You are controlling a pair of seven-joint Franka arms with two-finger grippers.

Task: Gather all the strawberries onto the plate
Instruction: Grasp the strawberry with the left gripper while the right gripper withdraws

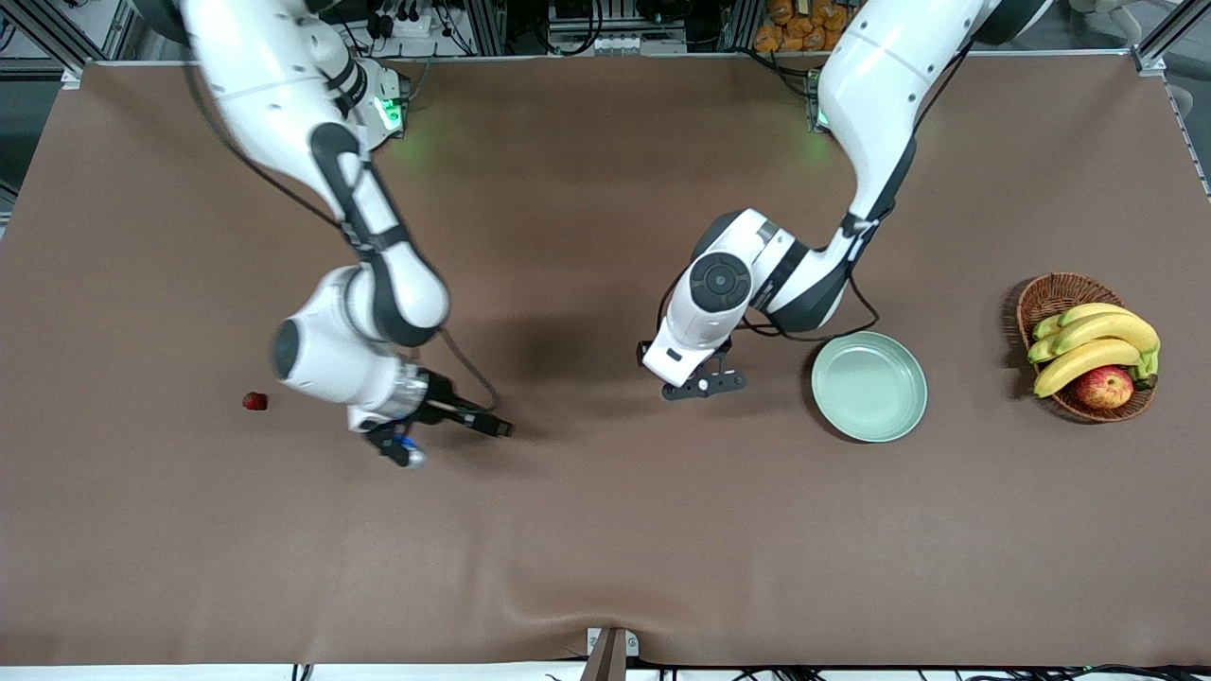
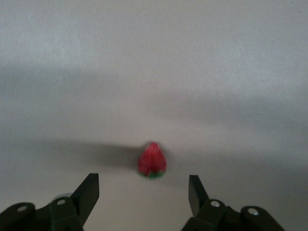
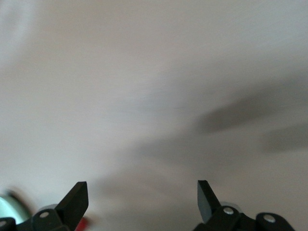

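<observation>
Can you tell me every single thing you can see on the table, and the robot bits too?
strawberries: two in view, red with green tops; one on the table toward the right arm's end, one on the table below the left gripper's fingers
plate: one, pale mint green, nothing in it, beside the basket
basket: one, brown wicker, toward the left arm's end
bananas: one bunch, yellow with green tips, in the basket
apple: one, red-yellow, in the basket
table: one, brown cover
left gripper: black, fingers open, above a strawberry
right gripper: black, fingers open, over bare table
</observation>
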